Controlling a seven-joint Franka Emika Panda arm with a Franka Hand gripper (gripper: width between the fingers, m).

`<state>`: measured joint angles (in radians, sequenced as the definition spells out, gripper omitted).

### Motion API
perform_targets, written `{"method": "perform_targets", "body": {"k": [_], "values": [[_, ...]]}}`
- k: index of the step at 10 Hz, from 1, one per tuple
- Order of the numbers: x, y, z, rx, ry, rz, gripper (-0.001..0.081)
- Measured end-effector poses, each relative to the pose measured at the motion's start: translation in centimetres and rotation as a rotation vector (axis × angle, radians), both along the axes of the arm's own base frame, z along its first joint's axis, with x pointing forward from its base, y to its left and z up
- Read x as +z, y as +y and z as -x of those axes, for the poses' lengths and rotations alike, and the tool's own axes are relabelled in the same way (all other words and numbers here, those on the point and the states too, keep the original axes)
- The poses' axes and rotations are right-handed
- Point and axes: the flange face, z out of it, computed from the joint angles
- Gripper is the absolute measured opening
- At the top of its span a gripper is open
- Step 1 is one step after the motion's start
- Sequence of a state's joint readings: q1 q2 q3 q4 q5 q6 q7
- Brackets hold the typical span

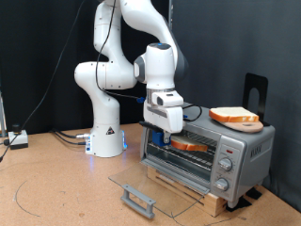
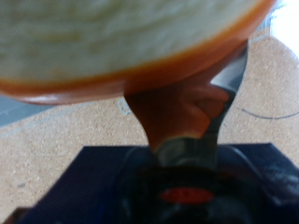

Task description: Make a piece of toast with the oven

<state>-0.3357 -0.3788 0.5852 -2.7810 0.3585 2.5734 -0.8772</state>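
Note:
The silver oven [image 1: 246, 149] stands at the exterior view's right with its glass door [image 1: 155, 181] folded down flat and the grey bar handle [image 1: 139, 199] nearest the camera. My gripper [image 1: 167, 138] is at the oven's mouth, shut on a metal utensil that holds the piece of toast [image 1: 193, 145], which reaches into the cavity just above the rack. In the wrist view the toast [image 2: 121, 42] fills the upper part, pale face and orange-brown crust, held by the utensil between my fingers [image 2: 222, 93]. A second slice [image 1: 234, 117] lies on top of the oven.
A black bracket [image 1: 256, 90] stands on the oven's top rear. Round knobs [image 1: 225, 175] are on the oven's right front. The oven sits on a wooden board [image 1: 193, 193]. Cables and a small box [image 1: 14, 139] lie at the far left of the table.

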Motion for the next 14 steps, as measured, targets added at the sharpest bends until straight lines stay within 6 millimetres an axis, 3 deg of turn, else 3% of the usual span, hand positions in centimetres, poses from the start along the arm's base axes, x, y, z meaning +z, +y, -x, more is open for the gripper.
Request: {"method": "perform_targets", "body": {"k": [3, 10, 14], "values": [[0.4, 0.0, -0.2, -0.012, -0.011, -0.017, 0.0416], [0.1, -5.4, -0.4, -0.055, 0.044, -0.022, 0.0416], [0.0, -6.2, -0.3, -0.061, 0.049, -0.028, 0.0416]]}}
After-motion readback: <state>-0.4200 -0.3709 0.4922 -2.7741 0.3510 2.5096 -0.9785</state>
